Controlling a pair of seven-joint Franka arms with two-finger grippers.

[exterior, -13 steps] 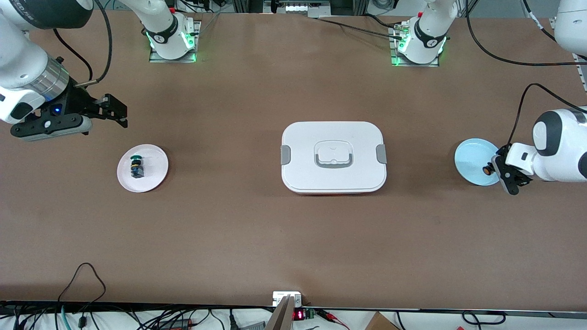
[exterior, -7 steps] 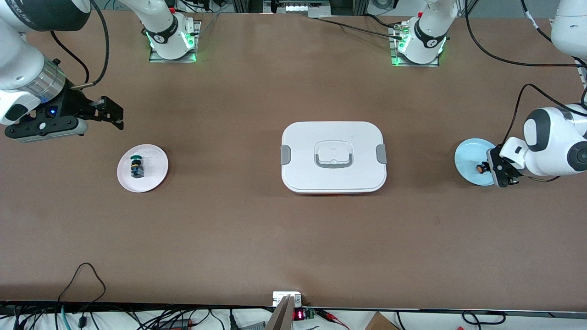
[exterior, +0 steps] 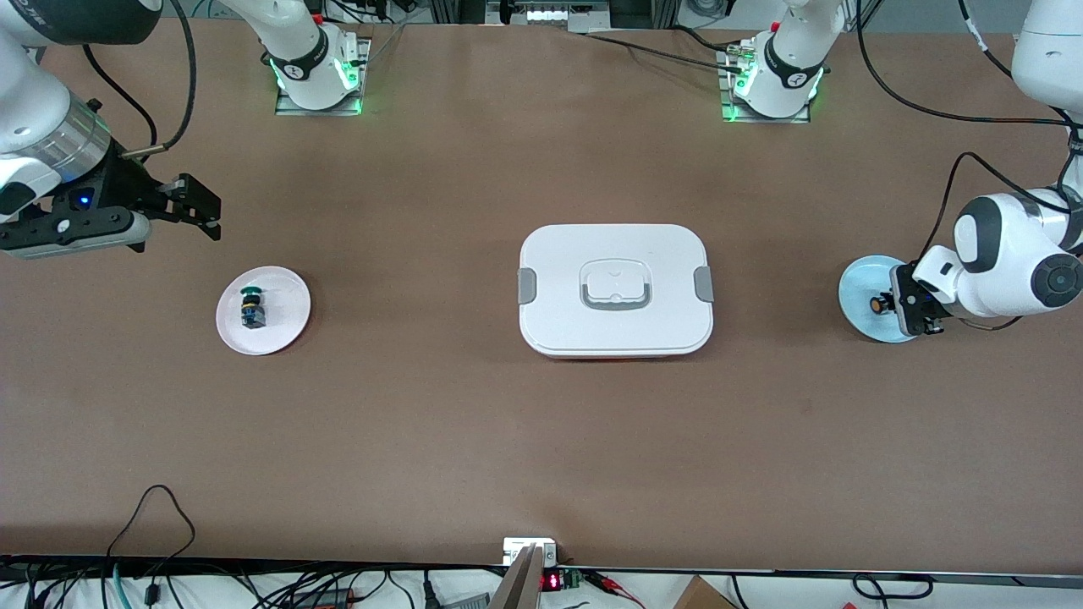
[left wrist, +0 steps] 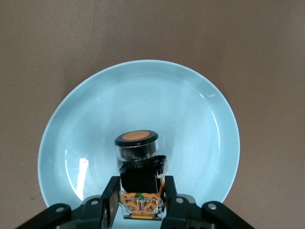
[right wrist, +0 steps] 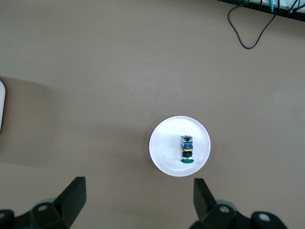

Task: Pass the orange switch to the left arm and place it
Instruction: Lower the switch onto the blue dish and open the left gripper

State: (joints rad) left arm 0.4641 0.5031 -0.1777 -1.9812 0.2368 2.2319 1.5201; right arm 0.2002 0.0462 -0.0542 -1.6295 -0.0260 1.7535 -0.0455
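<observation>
The orange switch [left wrist: 137, 164], black-bodied with a round orange cap, sits clamped in the left gripper [left wrist: 140, 200] over one blue plate [left wrist: 95, 124], perhaps lifted. The right gripper [right wrist: 138, 193] hangs spread, empty. One box [exterior: 615, 290].

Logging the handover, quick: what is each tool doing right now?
Left tool: shut on the orange switch, over the blue plate.
Right tool: open, empty, up above the white plate.
</observation>
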